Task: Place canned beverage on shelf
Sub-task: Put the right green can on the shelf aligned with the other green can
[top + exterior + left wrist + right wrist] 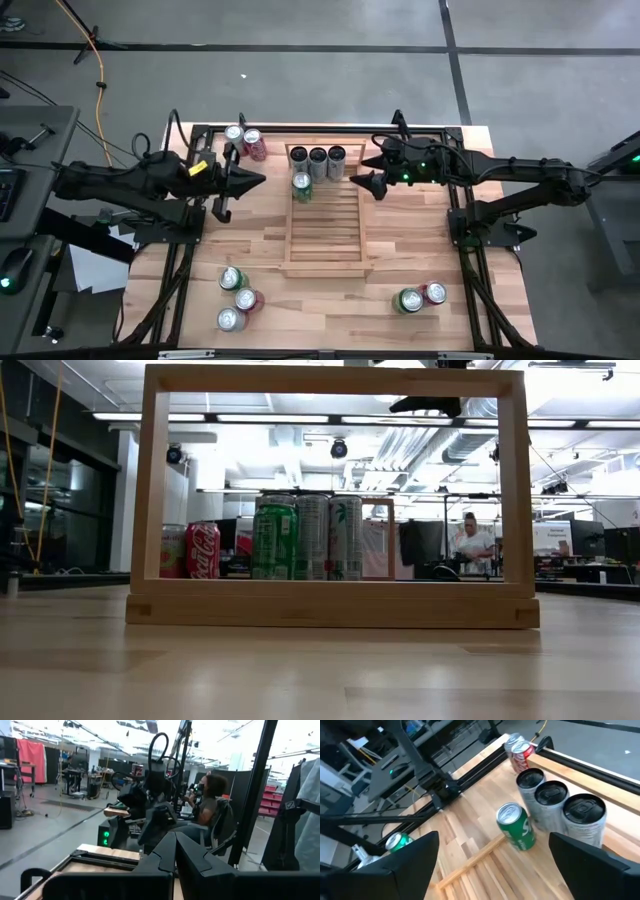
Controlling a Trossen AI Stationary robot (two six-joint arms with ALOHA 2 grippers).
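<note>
On the shelf [322, 225]: three grey cans [318, 156], one green can [301, 183]. My right gripper [490, 865] spread, empty; left gripper [262, 181] pressed together. Seven cans remain outside.

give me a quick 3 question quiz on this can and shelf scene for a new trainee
1. True or false: the green can stands on the shelf, in front of the row of three dark-topped cans.
2. Which gripper has its fingers spread wide? A) left gripper B) right gripper C) both
3. Fill in: in the high view, the pair of loose cans near the table's front edge lies on the ___ arm's side.

Key
1. True; it stands alone in a second row, by the left rail.
2. B; the right wrist view shows its fingers far apart, while the left fingers meet at a point.
3. Right.
</note>
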